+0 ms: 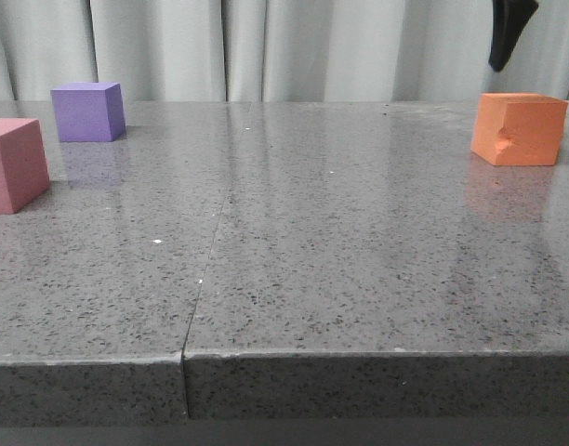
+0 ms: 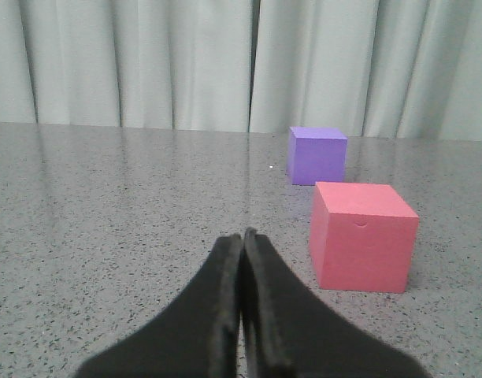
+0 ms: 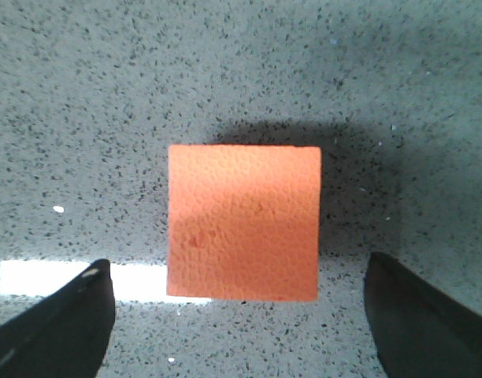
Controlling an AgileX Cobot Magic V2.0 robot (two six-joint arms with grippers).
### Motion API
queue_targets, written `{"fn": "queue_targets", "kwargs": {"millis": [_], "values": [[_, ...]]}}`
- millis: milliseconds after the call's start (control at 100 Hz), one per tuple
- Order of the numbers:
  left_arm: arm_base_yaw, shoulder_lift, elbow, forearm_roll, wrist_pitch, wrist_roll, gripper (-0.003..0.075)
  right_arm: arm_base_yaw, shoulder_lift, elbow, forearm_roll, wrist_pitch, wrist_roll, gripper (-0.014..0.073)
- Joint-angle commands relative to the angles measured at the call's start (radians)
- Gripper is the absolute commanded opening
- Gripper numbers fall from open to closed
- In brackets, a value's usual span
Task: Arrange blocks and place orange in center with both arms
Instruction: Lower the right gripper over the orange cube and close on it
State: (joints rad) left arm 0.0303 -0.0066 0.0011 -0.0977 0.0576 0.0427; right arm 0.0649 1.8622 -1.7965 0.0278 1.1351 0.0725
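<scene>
- Your right gripper (image 3: pixel 239 315) has its jaws spread wide, wider than the orange foam cube (image 3: pixel 242 222), and grips nothing; it hangs straight above that cube, fingers either side of it in the right wrist view.
- Your left gripper (image 2: pixel 242 236) has its jaws pressed together, tips touching, nothing between them; it sits low over the table, aimed past the pinkish-red foam cube (image 2: pixel 361 235).
- Landmark is the table seam (image 1: pixel 210 232) running front to back on the grey speckled stone table (image 1: pixel 359 279).
- Orange cube (image 1: pixel 519 128): well to the right of the seam, near the back, resting flat, dent gouged in its front face.
- Pinkish-red cube (image 1: pixel 15 163): far left of the seam, cut by the frame edge.
- Purple foam cube (image 1: pixel 88 111): left of the seam, just behind the pinkish-red one, not touching it.
- Step in hand, as I judge it: pre-grasp on the orange cube. No block arranged yet.
- Next you'd need to lower the right gripper squarely around the cube, close gently, then carry it toward the seam.
- Materials: cubes are matte foam, lightly pebbled, soft-edged, likely to squash under hard grip. Table is glossy, mirrors the blocks, probably slick. Pale pleated curtain (image 1: pixel 294 46) behind.
</scene>
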Motion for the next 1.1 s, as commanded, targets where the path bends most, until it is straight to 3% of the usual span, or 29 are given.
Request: {"fn": "queue_targets", "kwargs": {"millis": [0, 620, 720, 910, 1090], "values": [[0.002, -0.029, 0.04, 0.002, -0.08, -0.001, -0.002, -0.001, -0.025, -0.031, -0.005, -0.036, -0.006, 0.0633], [0.002, -0.029, 0.04, 0.002, -0.08, -0.001, -0.002, -0.001, 0.065, -0.03, -0.004, -0.057, -0.006, 0.0629], [0.002, -0.029, 0.04, 0.002, -0.08, -0.001, -0.002, -0.001, 0.065, -0.03, -0.004, -0.057, -0.006, 0.0568], [0.002, -0.029, 0.04, 0.002, -0.08, -0.001, -0.002, -0.001, 0.065, -0.03, -0.004, -0.056, -0.006, 0.0372], [0.002, -0.029, 0.04, 0.002, -0.08, -0.001, -0.002, -0.001, 0.065, -0.03, -0.004, -0.056, -0.006, 0.0339]]}}
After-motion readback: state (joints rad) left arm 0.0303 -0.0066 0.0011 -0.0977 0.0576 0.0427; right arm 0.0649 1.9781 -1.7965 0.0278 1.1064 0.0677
